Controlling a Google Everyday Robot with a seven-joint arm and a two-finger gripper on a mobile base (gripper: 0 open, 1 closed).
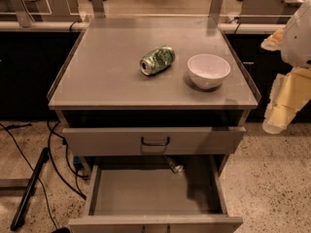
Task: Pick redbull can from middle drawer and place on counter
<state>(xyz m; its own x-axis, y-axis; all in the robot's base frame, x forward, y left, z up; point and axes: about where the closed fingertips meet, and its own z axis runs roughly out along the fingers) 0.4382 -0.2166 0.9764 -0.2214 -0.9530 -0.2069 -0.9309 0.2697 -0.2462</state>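
Reaching deep matters: redbull can (175,167) lies at middle drawer's (146,194) back; gripper (278,119) hangs beside counter (104,74), jaws open.

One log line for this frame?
gripper right of counter | redbull can at back of open middle drawer | not yet picked

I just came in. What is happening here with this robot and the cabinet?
Nothing is being handled yet. The robot's gripper hangs to the right of the counter, away from both cans. The middle drawer is pulled open, and the redbull can lies at its back, just under the closed drawer above. On the counter are a dented green can on its side and a white bowl.
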